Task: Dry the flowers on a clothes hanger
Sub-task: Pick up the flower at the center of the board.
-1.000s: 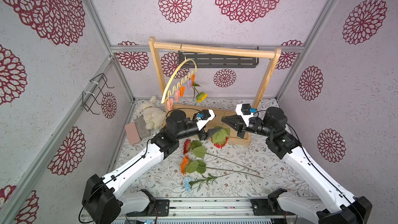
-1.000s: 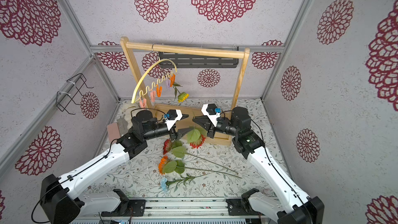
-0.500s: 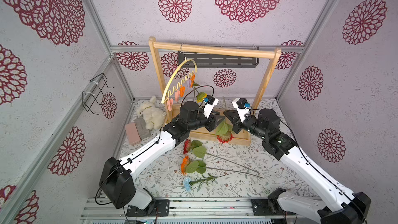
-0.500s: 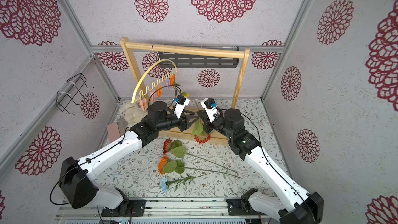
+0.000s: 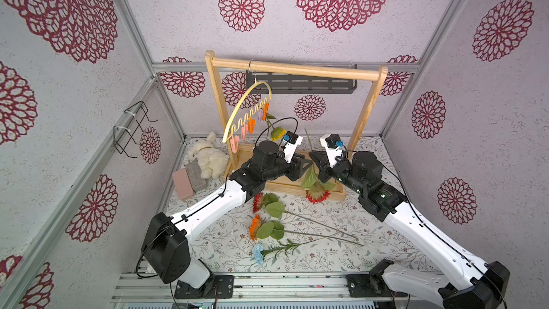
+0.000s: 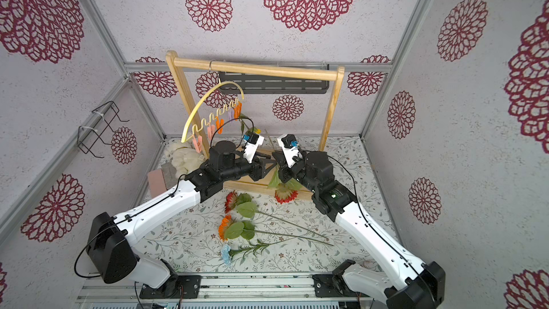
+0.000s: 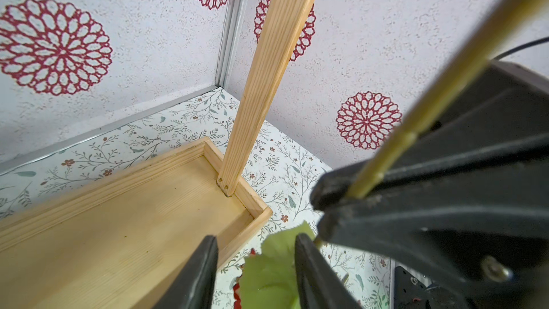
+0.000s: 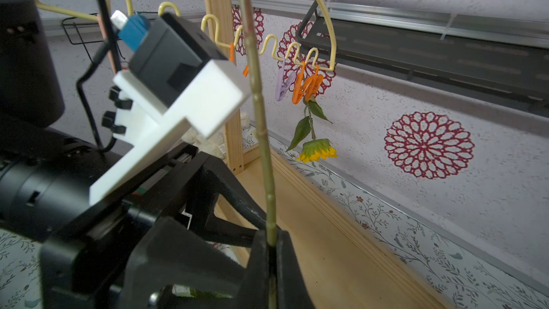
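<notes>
Both arms have closed in on the rack [image 5: 297, 68] over the last second, the left one reaching furthest, so the 2 sets of jaws now sit just beside each other over its base.

The right jaws are pressed together on the bare stem [image 8: 258, 114] of the red flower [image 5: 317, 195]. It hangs head down just in front of the rack base, with its cut end pointing up toward the hanger [image 5: 260, 83]. The left jaws stand spread and hold nothing. From the left wrist view a green leaf [image 7: 273, 266] shows between them, and I cannot tell whether it touches.

1 yellow flower [image 8: 318, 148] already hangs from an orange pin [image 8: 306, 84], next to a free lilac pin [image 8: 282, 83]. 3 more lie on the bench [image 5: 341, 260]: 2nd red [image 5: 258, 202], orange [image 5: 255, 227] and blue [image 5: 258, 253].

I judge the flower very light, with a thin, fairly stiff, smooth stem that could swivel in a pinch. Its head and leaves are soft and would crush or fold. I would grip only the bare stem above the leaves and leave the tip free for a pin.
</notes>
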`<state>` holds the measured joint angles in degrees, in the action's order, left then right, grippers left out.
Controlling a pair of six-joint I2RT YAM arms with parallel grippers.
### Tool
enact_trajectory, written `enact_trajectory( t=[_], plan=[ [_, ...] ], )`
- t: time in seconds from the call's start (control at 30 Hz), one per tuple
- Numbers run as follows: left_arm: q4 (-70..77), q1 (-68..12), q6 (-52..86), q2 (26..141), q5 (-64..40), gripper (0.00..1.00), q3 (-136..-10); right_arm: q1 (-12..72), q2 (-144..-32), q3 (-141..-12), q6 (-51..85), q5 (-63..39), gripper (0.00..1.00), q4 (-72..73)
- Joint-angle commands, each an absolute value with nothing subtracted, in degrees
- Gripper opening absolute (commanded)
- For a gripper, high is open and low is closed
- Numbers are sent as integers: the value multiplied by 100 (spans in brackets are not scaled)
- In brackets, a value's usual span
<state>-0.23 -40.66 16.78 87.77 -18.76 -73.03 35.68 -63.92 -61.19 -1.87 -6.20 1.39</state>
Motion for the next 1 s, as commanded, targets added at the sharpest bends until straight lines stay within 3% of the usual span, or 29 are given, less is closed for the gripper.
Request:
enact_trajectory(
  t=[0.0, 0.3, 0.67, 0.83, 0.87, 0.93, 0.97],
  plan=[
    [286, -4053, 1571, 8494, -2548, 50, -7111, 3604, -6333, -6141, -79, -397, 0, 343],
    [500, -3903, 1902, 8360, -3282, 54, -6958, 3604, -6343, -6069, 47, -764, 0, 549],
    [835, -3938, 2287, 8732, -2708, 35, -7135, 3621, -6329, -6004, 289, -1085, 0, 677],
    [882, -3972, 2279, 8778, -2412, 35, -7147, 3621, -6342, -6003, 360, -1151, 0, 677],
    [923, -3973, 2276, 8774, -2409, 31, -7137, 3621, -6345, -6003, 372, -1162, 0, 679],
    [1026, -3973, 2251, 8747, -2453, 9, -7090, 3630, -6352, -5999, 354, -1160, 0, 661],
    [1086, -3973, 2234, 8731, -2478, 3, -7061, 3622, -6354, -6001, 340, -1161, 0, 650]
  ],
)
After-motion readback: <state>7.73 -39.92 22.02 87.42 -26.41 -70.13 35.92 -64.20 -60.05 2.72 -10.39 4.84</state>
